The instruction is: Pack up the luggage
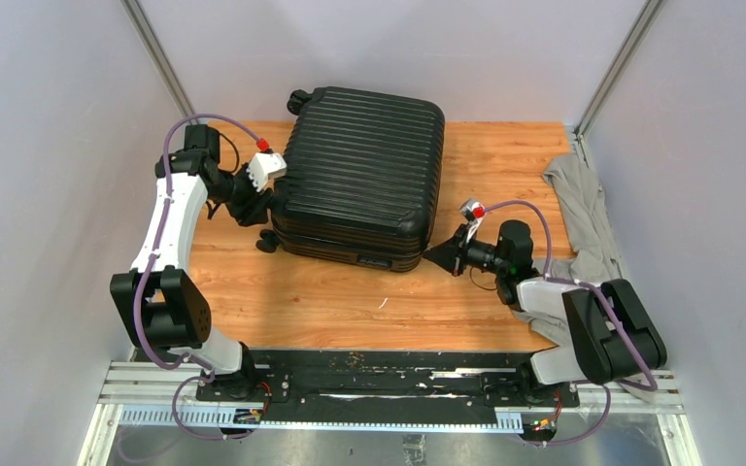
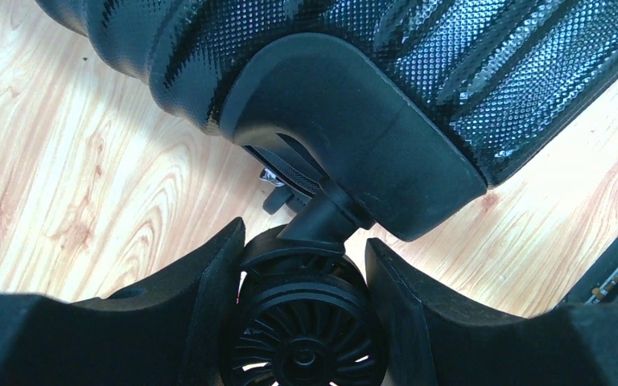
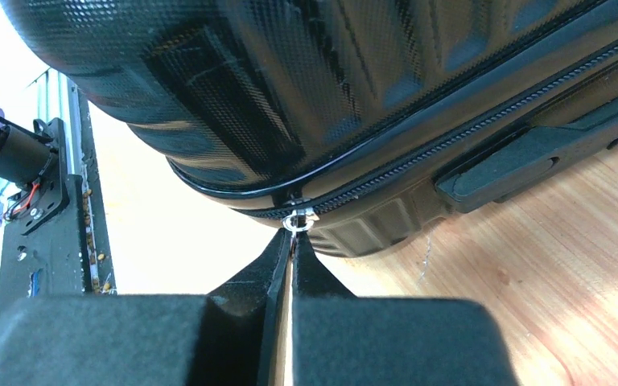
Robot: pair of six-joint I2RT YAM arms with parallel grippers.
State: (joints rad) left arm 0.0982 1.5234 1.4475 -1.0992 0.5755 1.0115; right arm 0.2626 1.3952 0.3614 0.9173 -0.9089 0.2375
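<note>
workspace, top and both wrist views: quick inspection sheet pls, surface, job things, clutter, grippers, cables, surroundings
surface: wooden table, no damage seen
job's things: black suitcase lying flat at the far middle, shell closed; zip only partly in view
clutter: grey cloth bunched at the table's right edge; small white scrap in front of the suitcase
grippers: left gripper closed around a suitcase wheel; right gripper pinched on the zipper pull at the near right corner
cables: purple cables looped along both arms, not snagged on anything seen
surroundings: pale walls on three sides, metal rail under the arm bases
</note>
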